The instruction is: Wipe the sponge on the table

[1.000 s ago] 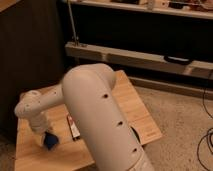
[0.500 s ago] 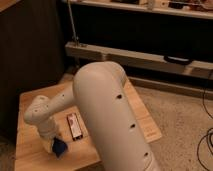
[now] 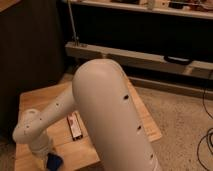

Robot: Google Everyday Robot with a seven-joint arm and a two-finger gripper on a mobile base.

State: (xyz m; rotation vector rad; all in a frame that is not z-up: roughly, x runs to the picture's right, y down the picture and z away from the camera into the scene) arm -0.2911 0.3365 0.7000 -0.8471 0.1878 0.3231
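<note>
The dark-blue sponge [image 3: 54, 161] shows at the near left part of the light wooden table [image 3: 37, 102], right under the end of my white arm. My gripper [image 3: 46, 154] points down onto the sponge, and the wrist hides its fingers. The sponge appears to rest against the tabletop. My big white arm fills the middle of the camera view and hides much of the table.
A small mainly white box [image 3: 74, 126] lies on the table just right of the wrist. A grey metal shelf rail [image 3: 140, 56] runs behind the table, with dark shelving above. Speckled floor [image 3: 180, 120] and a black cable [image 3: 206, 145] lie at right.
The arm end and the sponge have shifted along the table's near left part, moving toward the front edge. The arm's wrist now sits closer to the camera.
</note>
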